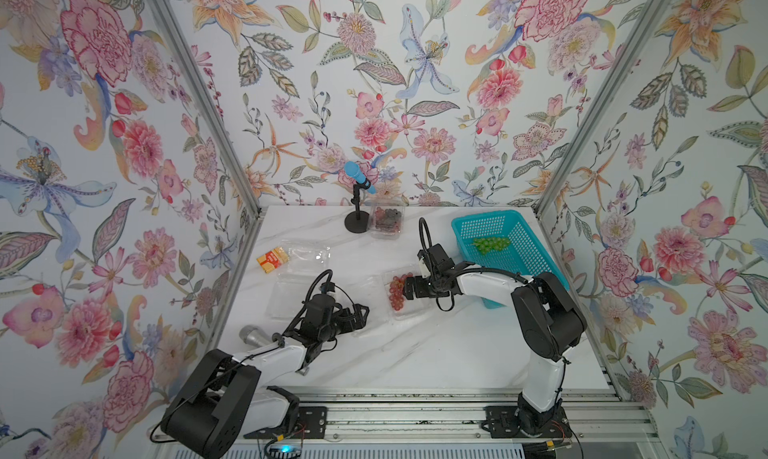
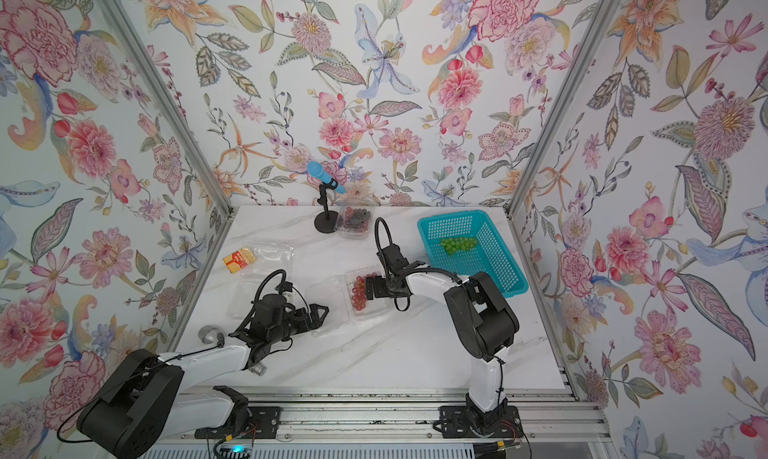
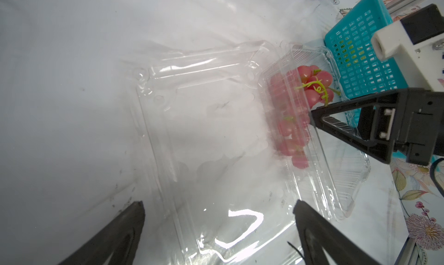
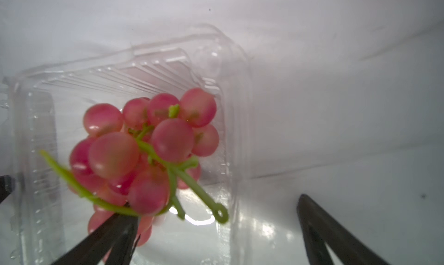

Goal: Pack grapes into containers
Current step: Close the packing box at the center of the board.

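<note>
red grapes (image 4: 149, 155): glossy pink, green stem, in container (image 4: 240, 83) | left end effector (image 3: 218, 203), right end effector (image 4: 216, 207): wide

I have the basket (image 1: 519, 249) on the surface (image 1: 415, 353), with the first bunch (image 1: 491, 245) lying in it. Just left of the basket sits the near container (image 1: 409, 311), lid open, the second bunch (image 1: 397, 292) inside. Behind and left of the basket, the far container (image 1: 388, 232) holds the third bunch (image 1: 388, 216). The microphone stand (image 1: 357, 222) is next leftward. Well left of the basket lie the left container (image 1: 307, 255) and then the carton (image 1: 272, 260).
</note>
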`<state>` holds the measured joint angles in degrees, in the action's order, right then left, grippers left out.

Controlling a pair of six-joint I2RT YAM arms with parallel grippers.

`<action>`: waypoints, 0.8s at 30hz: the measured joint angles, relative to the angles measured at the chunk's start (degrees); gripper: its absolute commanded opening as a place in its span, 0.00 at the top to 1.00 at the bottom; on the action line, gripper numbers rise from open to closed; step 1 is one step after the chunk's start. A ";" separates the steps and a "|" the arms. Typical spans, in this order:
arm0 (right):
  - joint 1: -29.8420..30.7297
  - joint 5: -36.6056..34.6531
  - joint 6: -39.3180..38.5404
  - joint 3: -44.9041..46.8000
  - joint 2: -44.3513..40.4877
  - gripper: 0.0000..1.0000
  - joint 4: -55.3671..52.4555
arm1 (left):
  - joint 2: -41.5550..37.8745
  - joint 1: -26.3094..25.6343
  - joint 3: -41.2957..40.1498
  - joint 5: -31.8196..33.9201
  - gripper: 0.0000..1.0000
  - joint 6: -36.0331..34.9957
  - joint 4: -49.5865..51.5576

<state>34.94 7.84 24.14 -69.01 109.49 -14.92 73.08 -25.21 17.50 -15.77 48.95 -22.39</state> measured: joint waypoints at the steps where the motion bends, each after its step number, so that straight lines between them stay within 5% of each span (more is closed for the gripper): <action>1: 0.20 0.44 0.79 -0.50 0.44 0.00 0.52 | 0.26 0.00 0.00 0.09 0.00 0.00 -0.33; 24: 1.25 3.96 7.58 -1.90 2.58 0.01 5.86 | 4.72 0.00 3.50 1.90 0.00 -1.16 -3.93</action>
<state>36.18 11.79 31.73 -70.91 112.07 -9.06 77.80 -25.21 20.99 -13.87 47.79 -26.33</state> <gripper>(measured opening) 0.995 0.997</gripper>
